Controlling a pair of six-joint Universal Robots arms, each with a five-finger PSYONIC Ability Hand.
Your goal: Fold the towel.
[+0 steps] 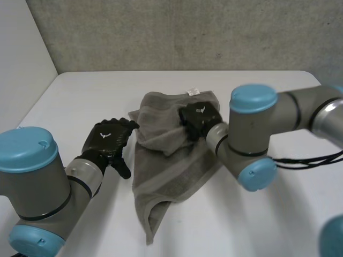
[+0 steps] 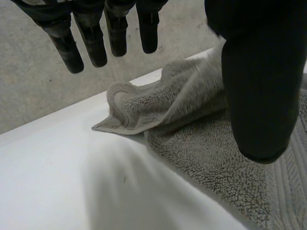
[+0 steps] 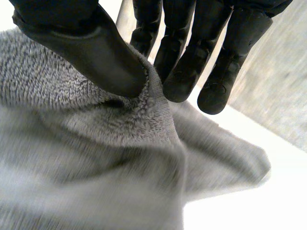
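Observation:
A grey towel lies crumpled on the white table, its far part bunched and folded over toward the left. My right hand is at the far middle of the towel and pinches a raised fold of it between thumb and fingers. My left hand hovers just left of the towel's left edge, fingers straight and spread, holding nothing. A folded-over towel corner lies just beyond its fingertips, on the thumb's side.
A small white label sticks out at the towel's far edge. A grey wall stands behind the table's far edge. Bare table surface lies to the left, the right and in front of the towel.

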